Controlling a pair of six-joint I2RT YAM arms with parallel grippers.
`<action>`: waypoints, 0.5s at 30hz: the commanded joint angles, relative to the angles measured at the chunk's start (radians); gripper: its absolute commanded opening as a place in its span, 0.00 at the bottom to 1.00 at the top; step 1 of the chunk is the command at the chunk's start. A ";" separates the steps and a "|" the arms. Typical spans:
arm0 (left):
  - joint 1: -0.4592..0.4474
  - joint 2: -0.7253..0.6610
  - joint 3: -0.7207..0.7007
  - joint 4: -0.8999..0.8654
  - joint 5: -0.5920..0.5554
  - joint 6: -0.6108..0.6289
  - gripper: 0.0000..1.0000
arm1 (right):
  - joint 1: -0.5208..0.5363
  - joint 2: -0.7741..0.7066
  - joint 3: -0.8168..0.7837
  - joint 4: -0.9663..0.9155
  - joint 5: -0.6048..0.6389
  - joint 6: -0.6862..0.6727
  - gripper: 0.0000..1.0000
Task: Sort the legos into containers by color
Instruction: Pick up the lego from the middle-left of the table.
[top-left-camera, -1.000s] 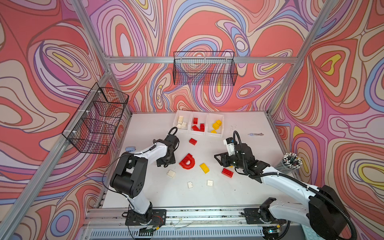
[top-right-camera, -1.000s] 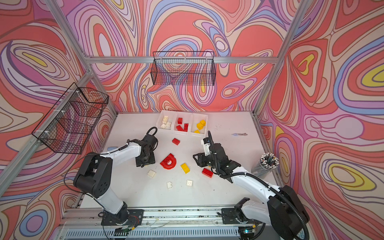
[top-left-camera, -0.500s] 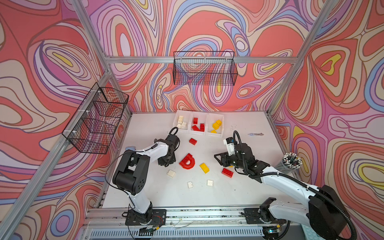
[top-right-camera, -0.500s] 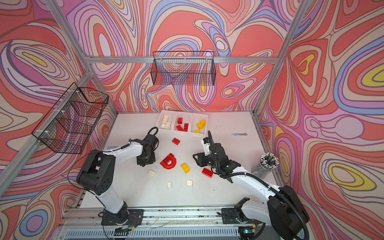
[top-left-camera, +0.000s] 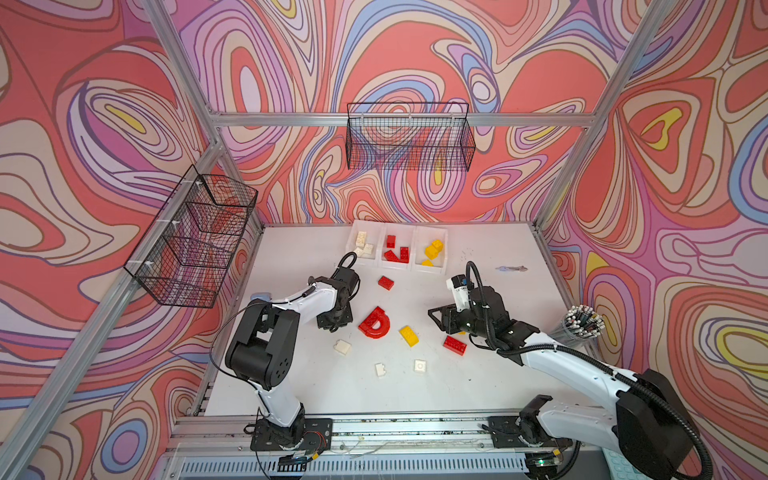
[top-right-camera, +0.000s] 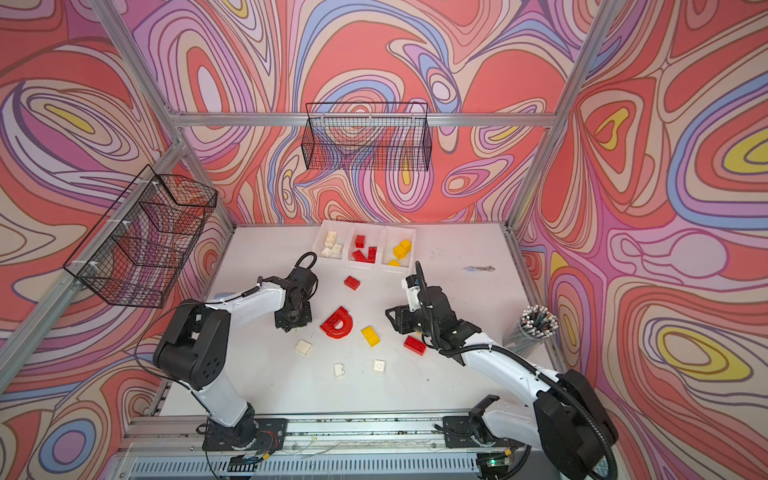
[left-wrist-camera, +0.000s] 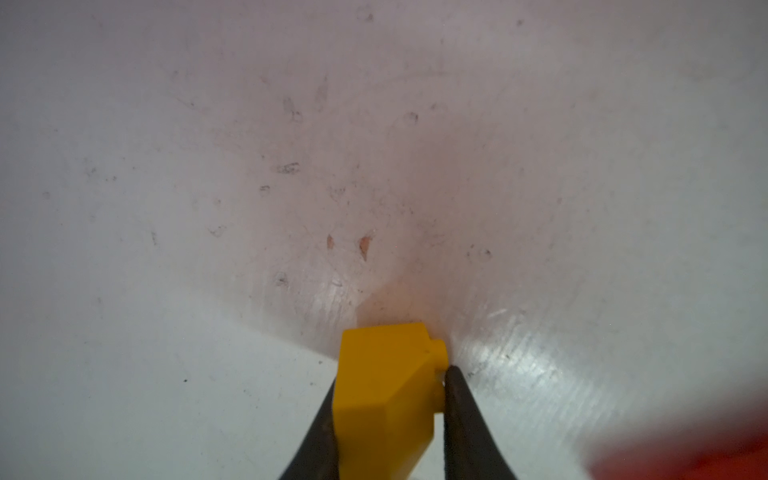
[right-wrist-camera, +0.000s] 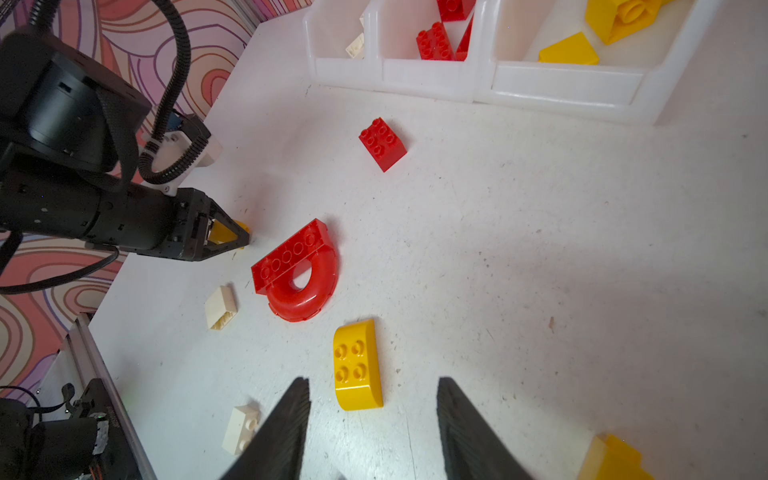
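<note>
1. In both top views your left gripper (top-left-camera: 333, 325) sits just beside the red arch (top-left-camera: 376, 322), on the side away from your right arm. The three white bins (top-left-camera: 397, 267) lie well beyond the arch and hold white, red and yellow bricks.
2. In the left wrist view your jaws are clamped on a yellow brick (left-wrist-camera: 384, 386), down by the table (left-wrist-camera: 249, 166).
3. In the right wrist view your right gripper (right-wrist-camera: 374, 382) has its jaws apart and holds nothing. A rounded yellow brick (right-wrist-camera: 357, 357) lies just ahead of it, near the arch.

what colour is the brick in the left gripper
Yellow: the brick shows best in the left wrist view, clamped in the left gripper.
</note>
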 joint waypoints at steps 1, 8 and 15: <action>0.008 -0.045 0.040 -0.035 0.034 0.015 0.21 | -0.004 0.003 -0.011 0.009 -0.001 -0.009 0.52; 0.008 -0.111 0.101 -0.052 0.131 0.043 0.21 | -0.004 -0.017 -0.009 -0.016 0.011 -0.021 0.52; 0.007 -0.101 0.210 0.011 0.286 0.033 0.21 | -0.004 -0.045 0.000 -0.041 0.007 -0.015 0.52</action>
